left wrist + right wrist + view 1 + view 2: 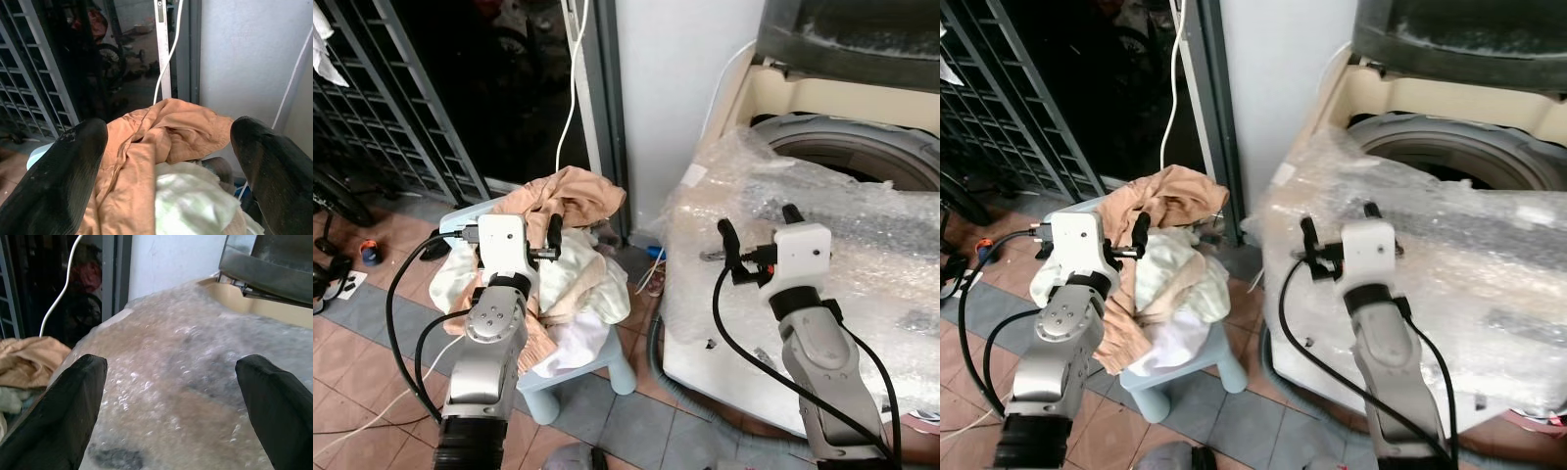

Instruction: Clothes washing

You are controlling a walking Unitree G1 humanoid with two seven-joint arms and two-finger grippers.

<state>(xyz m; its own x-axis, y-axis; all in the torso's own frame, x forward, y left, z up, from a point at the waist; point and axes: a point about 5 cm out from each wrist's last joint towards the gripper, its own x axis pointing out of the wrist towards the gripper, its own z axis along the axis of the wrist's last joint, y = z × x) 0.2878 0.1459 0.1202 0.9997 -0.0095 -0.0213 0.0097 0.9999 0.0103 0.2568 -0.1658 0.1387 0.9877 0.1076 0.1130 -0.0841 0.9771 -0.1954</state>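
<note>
I've got the left gripper (509, 235) hovering just above the clothes pile (570, 264), fingers spread wide w/ nothing between them; the left wrist view looks straight past both black fingers (58, 181) onto the tan garment (166, 137) on top. The pile sits heaped on a pale blue plastic stool (582, 367) on the tiled floor (372, 333), tan cloth over pale green and white pieces, some draping down the stool's front. Right gripper (759, 230) is up over the front edge of the washing machine (862, 157), also wide open and empty, fingers above the bubble wrap (862, 245) that covers the machine's top and front. Machine stands to the robot's right of the stool, lid (852, 34) raised at the back, drum opening visible behind the wrap. Between stool and machine: white wall column (685, 88), w/ a white cable (570, 108) hanging down beside it. Metal gate grille (382, 108) at far left, dark room behind it. Grey hose (656, 343) curls at the machine's base near the stool.
</note>
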